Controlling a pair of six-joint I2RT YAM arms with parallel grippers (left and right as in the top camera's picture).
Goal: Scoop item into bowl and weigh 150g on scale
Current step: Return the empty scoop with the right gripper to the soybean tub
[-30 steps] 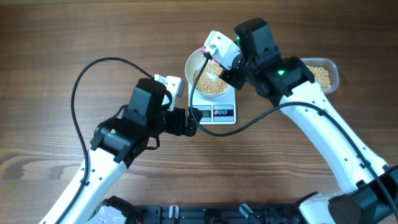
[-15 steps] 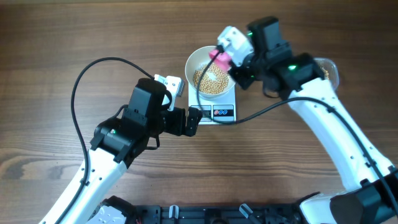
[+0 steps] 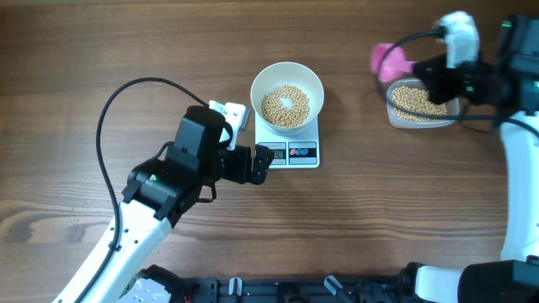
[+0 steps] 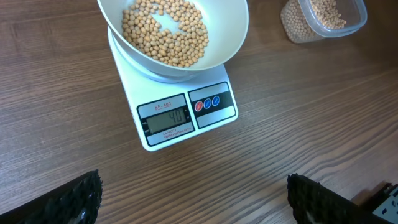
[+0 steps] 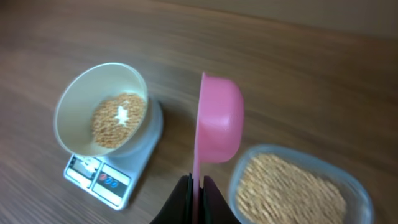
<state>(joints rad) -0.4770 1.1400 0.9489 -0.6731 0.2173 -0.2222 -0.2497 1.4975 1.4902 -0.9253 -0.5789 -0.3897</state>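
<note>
At table centre, the bowl (image 3: 264, 78) sits on the scale (image 3: 290, 153). The beans (image 3: 286, 108) cover its bottom, with a small bare patch in the middle. Near the display side of the scale, not touching it, the left gripper (image 3: 263, 163) hovers with jaws spread wide and nothing between them. At the right edge, the right gripper (image 5: 197, 190) has its jaws pinched closed on the handle of a pink scoop (image 3: 389, 61). It is turned on edge beside a clear tub (image 3: 421, 124) of more beans. Scoop contents cannot be seen. The tub stands well apart from the scale.
</note>
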